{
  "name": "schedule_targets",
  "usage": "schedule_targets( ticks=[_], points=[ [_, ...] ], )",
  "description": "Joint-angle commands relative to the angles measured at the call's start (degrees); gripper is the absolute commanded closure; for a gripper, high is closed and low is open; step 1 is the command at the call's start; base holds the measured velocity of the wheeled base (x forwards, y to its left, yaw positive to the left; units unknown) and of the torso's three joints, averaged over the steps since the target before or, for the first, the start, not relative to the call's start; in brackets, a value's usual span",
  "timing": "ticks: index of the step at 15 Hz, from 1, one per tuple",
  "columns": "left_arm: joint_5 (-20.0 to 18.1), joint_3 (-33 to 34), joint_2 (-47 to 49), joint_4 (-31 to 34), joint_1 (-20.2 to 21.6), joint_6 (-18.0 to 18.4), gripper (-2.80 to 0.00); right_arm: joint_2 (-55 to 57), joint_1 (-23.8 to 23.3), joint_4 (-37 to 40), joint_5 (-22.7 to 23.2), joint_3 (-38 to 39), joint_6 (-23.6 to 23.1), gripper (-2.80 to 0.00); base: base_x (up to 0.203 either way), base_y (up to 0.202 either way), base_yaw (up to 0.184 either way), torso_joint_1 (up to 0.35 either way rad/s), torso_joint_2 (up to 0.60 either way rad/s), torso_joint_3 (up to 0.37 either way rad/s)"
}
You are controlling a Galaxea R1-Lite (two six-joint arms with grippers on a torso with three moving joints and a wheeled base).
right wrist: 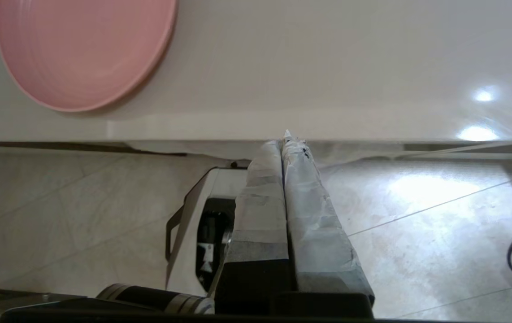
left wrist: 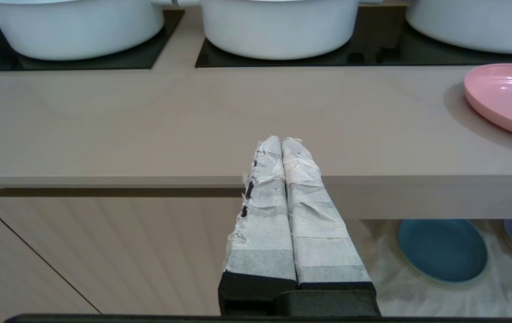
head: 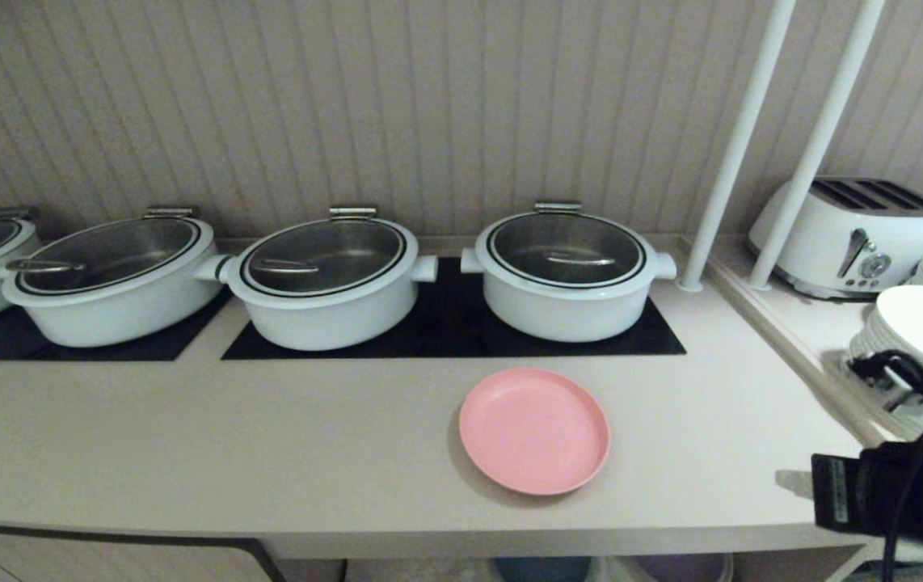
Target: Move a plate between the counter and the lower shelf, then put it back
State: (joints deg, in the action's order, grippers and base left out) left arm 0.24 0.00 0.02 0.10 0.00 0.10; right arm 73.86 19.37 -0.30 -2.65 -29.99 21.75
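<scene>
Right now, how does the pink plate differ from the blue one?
The pink plate lies on the counter; the blue plate lies on the lower shelf, on its white cloth. The pink plate sits in the open; the blue plate sits under the counter. Both are round, empty and low-rimmed.

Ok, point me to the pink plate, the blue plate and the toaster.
pink plate point(head: 534, 430), head view, middle of its flat face.
blue plate point(left wrist: 442, 250), left wrist view, middle of its face, on the lower shelf.
toaster point(head: 853, 238), head view, its white side.

white pots point(head: 565, 275) on black panels point(head: 445, 327) | toaster point(head: 853, 236) beside stacked white plates point(head: 918, 323) | blue plate point(left wrist: 442, 250)
</scene>
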Motion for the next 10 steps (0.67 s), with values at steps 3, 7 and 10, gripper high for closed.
schedule_targets(
  ticks=[3, 7, 10],
  points=[
    [0.02, 0.00, -0.02, -0.01, 0.00, -0.01, 0.00, -7.80, 0.91, 0.01, -2.57, 4.54, 0.12, 0.00, 0.000, 0.000, 0.000, 0.000, 0.00, 0.000],
    [0.02, 0.00, -0.02, -0.01, 0.00, -0.01, 0.00, -13.28, 1.46, -0.03, -4.06, 8.26, -1.01, 0.00, 0.000, 0.000, 0.000, 0.000, 0.00, 0.000],
    [0.02, 0.00, -0.02, -0.01, 0.00, -0.01, 0.00, -15.71, 1.11, -0.28, -4.95, 9.57, -1.56, 0.00, 0.000, 0.000, 0.000, 0.000, 0.00, 0.000]
  ],
)
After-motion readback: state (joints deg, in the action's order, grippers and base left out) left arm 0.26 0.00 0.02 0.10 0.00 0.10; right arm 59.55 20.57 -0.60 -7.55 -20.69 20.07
